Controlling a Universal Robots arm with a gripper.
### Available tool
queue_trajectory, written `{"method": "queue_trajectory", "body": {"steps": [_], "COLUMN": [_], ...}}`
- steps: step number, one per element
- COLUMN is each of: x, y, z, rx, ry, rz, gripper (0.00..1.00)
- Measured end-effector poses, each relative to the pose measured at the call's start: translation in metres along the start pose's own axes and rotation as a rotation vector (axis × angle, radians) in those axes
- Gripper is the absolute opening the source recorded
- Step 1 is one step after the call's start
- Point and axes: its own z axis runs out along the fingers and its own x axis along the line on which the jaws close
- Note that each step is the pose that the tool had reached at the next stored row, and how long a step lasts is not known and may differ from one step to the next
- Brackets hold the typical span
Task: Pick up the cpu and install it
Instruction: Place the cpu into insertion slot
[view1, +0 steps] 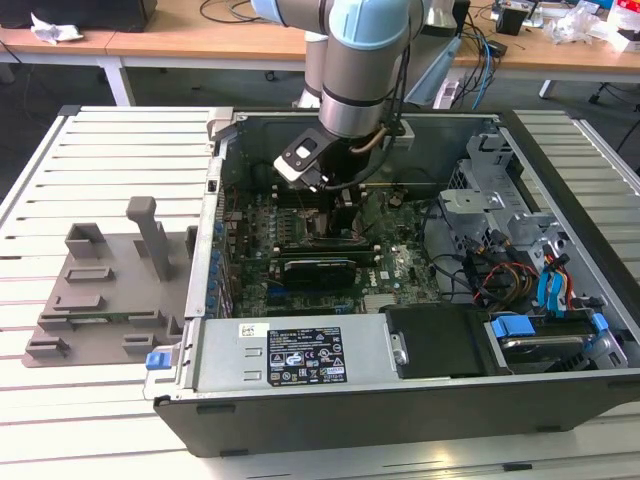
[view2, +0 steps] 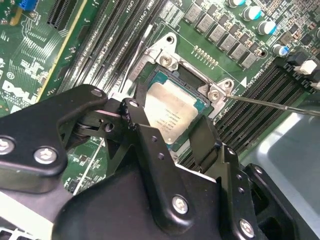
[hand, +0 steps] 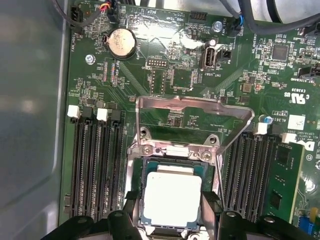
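Note:
The cpu (hand: 172, 199), a flat square chip with a silver-white top and a thin green rim, lies level in the opening of the black socket on the motherboard (hand: 165, 75). My gripper (hand: 171, 206) straddles it, one black finger (hand: 132, 206) just clear of each of two opposite edges. In the second wrist view the cpu (view2: 169, 111) shows between the same fingers of the gripper (view2: 167, 125). The socket's metal load plate (hand: 192, 106) stands swung open beyond the chip. In the exterior view the gripper (view1: 335, 215) reaches down into the open computer case (view1: 400, 400).
Memory slots (hand: 95, 165) run along both sides of the socket. A thin metal lever (view2: 272, 103) sticks out beside it. A drive cage and cables (view1: 510, 250) fill the case on the exterior view's right. A grey fixture (view1: 110, 290) sits on the slatted table outside the case.

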Motion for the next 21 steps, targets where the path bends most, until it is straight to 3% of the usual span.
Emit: {"method": "queue_trajectory", "body": {"steps": [2, 5, 7, 8, 10, 12, 13, 14, 21], "x": [0.0000, -0.0002, 0.0004, 0.0013, 0.0026, 0.0038, 0.0042, 0.0045, 0.0045], "y": [-0.0001, -0.0010, -0.0020, -0.0030, -0.0037, -0.0048, -0.0051, -0.0057, -0.0060], "z": [-0.0019, -0.0154, -0.0294, -0.0426, -0.0538, -0.0697, -0.0746, -0.0857, -0.0879], "rx": [-0.0001, -0.0001, -0.0002, -0.0005, -0.0005, -0.0007, -0.0007, -0.0007, -0.0008], "ry": [0.0001, 0.0000, -0.0005, -0.0011, -0.0021, -0.0022, -0.0025, -0.0028, -0.0022], "rz": [0.000, 0.000, 0.000, 0.000, 0.000, 0.000, 0.000, 0.000, 0.000], "gripper": [0.61, 0.61, 0.53, 0.35, 0.29, 0.11, 0.11, 0.11, 0.11]}}
